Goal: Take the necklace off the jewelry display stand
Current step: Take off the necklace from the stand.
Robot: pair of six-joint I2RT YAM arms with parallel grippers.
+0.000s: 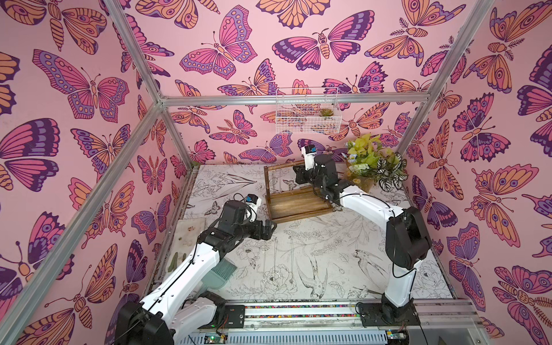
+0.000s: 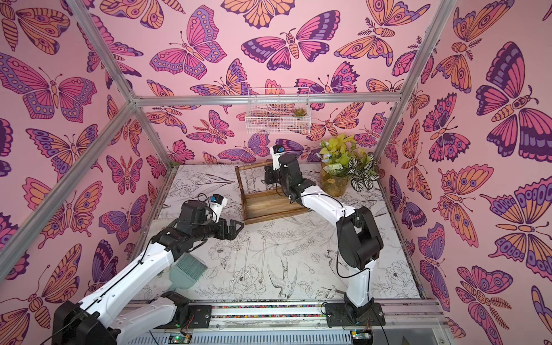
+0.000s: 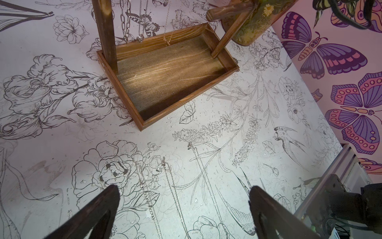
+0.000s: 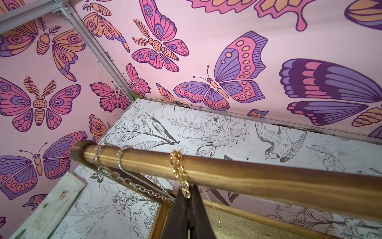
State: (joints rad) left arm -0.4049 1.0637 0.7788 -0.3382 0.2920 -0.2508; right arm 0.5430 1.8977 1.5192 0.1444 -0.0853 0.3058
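Note:
The dark wooden jewelry display stand sits at the back middle of the table. A gold chain necklace is looped over its top crossbar. My right gripper is just under the bar, shut on the gold chain's hanging end. Two silver chains hang farther along the bar. My left gripper hovers open in front of the stand, holding nothing. Silver necklaces lie stretched out on the table beneath it.
A potted plant stands right of the stand, close behind my right arm. A white wire basket hangs on the back wall. A teal brush and a pale mat lie at the table's left edge.

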